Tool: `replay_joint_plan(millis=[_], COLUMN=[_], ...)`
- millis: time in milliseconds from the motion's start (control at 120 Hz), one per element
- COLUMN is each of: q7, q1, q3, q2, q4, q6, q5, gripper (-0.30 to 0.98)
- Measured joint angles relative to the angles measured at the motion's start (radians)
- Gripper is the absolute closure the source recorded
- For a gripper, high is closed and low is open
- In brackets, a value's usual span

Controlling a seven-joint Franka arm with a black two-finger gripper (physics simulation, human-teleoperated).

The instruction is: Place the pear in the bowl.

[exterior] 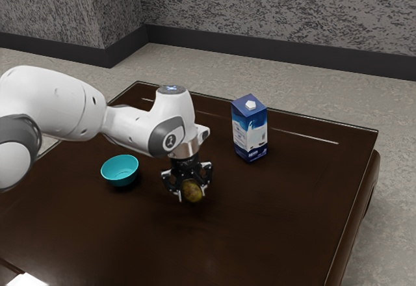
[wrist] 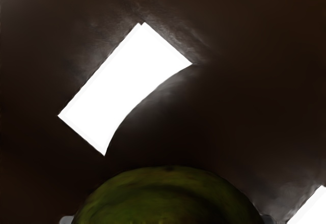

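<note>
You are looking at a dark brown worktop (exterior: 260,221), spreading beneath everything else; take the exterior view as a clock dial with the claw (exterior: 192,194) at its centre. Your white arm (exterior: 62,107) is reaching in from 10 o'clock. A blue-and-white carton (exterior: 249,130) is standing upright toward 2 o'clock, apart from the claw. The claw itself is pointing down and pinching the pear, a finger pressing on either side. The turquoise bowl (exterior: 120,171) is sitting at 9 o'clock, near the claw. Smallest, the green-brown pear (exterior: 194,190) is sitting between the fingertips, outside the bowl.
</note>
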Motion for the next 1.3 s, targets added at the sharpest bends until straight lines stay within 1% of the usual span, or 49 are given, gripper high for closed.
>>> replay_joint_plan(millis=[108, 158, 208, 258, 367, 467, 533, 692, 842, 908, 992, 1042, 1075, 1150, 1208, 1300], q7=[-0.011, -0.017, -0.022, -0.025, -0.027, -0.027, -0.024, -0.015, -0.007, -0.002, 0.021, 0.050, 0.083, 0.178, 0.255, 0.363], q1=[0.005, 0.037, 0.083, 0.151, 0.300, 0.395, 0.428, 0.434, 0.429, 0.420, 0.412, 0.392, 0.385, 0.382, 0.379, 0.353], q3=[0.009, 0.011, 0.011, 0.011, 0.012, 0.012, 0.012, 0.008, 0.003, 0.002, -0.023, -0.036, -0.040, -0.043, -0.044, -0.064], q2=[-0.040, -0.075, -0.108, -0.133, -0.143, -0.125, -0.099, -0.050, -0.045, -0.078, -0.166, -0.235, -0.265, -0.299, -0.330, -0.346], q4=[-0.004, -0.005, -0.004, -0.003, 0.004, 0.016, 0.033, 0.065, 0.063, 0.063, 0.064, 0.070, 0.109, 0.235, 0.301, 0.389], q6=[-0.012, -0.029, -0.046, -0.065, -0.092, -0.104, -0.108, -0.112, -0.115, -0.118, -0.134, -0.173, -0.219, -0.344, -0.430, -0.543], q5=[0.008, 0.020, 0.035, 0.047, 0.060, 0.064, 0.064, 0.060, 0.053, 0.053, 0.053, 0.050, 0.039, 0.011, -0.002, -0.012], gripper=[0.40, 0.41, 0.42, 0.43, 0.41, 0.39, 0.36, 0.28, 0.15, 0.12, 0.09, 0.08, 0.07, 0.06, 0.05, 0.04])
